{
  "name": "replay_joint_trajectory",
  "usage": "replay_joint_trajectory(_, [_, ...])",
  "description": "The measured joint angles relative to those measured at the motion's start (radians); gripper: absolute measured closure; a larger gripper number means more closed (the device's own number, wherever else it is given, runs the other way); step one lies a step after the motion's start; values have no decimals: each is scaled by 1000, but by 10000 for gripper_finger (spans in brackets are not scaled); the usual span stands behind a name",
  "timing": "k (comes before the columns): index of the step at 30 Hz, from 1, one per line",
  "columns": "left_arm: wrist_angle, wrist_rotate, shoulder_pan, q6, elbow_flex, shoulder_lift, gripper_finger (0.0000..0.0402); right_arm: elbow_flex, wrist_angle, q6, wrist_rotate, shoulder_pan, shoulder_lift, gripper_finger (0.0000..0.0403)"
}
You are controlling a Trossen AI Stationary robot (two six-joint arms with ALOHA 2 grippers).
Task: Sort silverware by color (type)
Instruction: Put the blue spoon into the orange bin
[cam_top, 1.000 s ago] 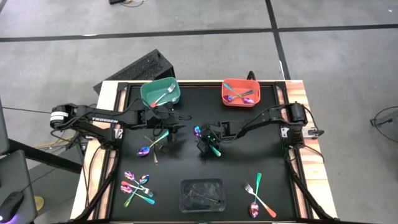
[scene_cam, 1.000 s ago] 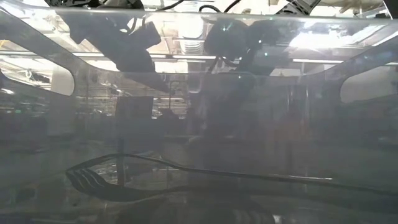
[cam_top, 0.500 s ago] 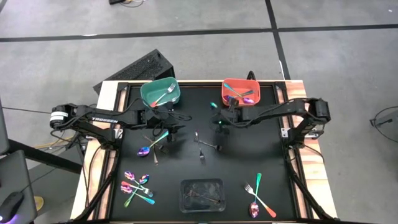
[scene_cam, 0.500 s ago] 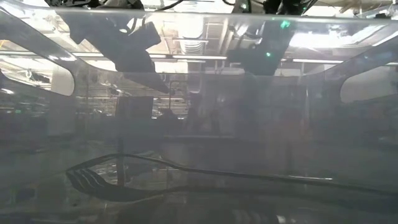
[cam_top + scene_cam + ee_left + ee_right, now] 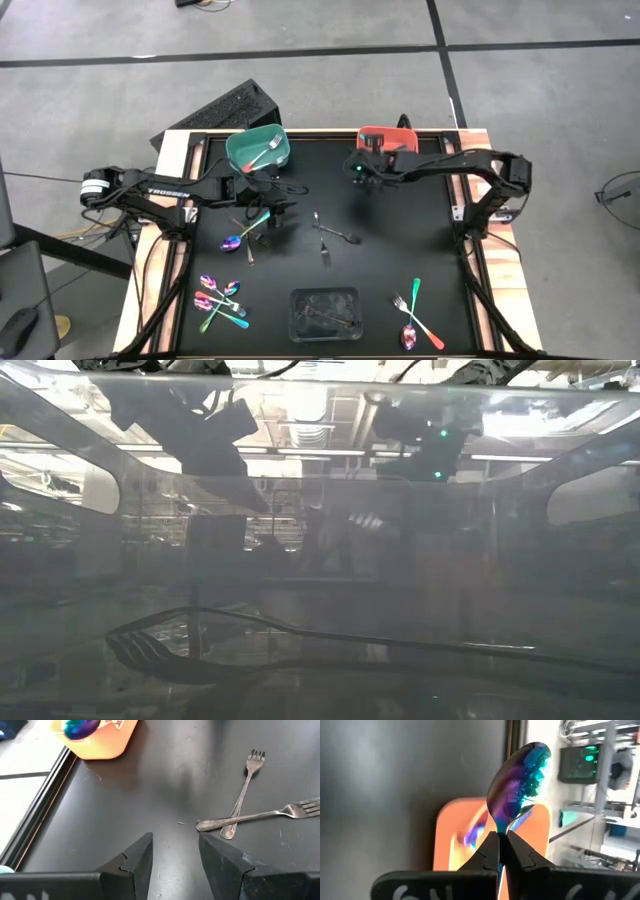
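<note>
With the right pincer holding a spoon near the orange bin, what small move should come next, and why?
Probably carry it a little further over the orange bin and then open. The right pincer is shut on the rainbow spoon, and the high view puts it at the bin's near edge, not clearly above its middle. The left pincer waits open near the green bin.

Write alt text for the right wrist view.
The right gripper holds an iridescent spoon upright by its neck, jaws shut on it, bowl raised. Behind it an orange bin sits on the black table, with more rainbow silverware inside.
</note>
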Motion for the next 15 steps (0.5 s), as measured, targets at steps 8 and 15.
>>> replay_joint_trajectory(8, [-39, -18, 0, -1, 0, 0, 253, -125, 152, -100, -119, -108, -96, 386])
replay_joint_trajectory(15, [-42, -52, 0, -9, 0, 0, 253, -291, 372, -211, -143, -180, -212, 386])
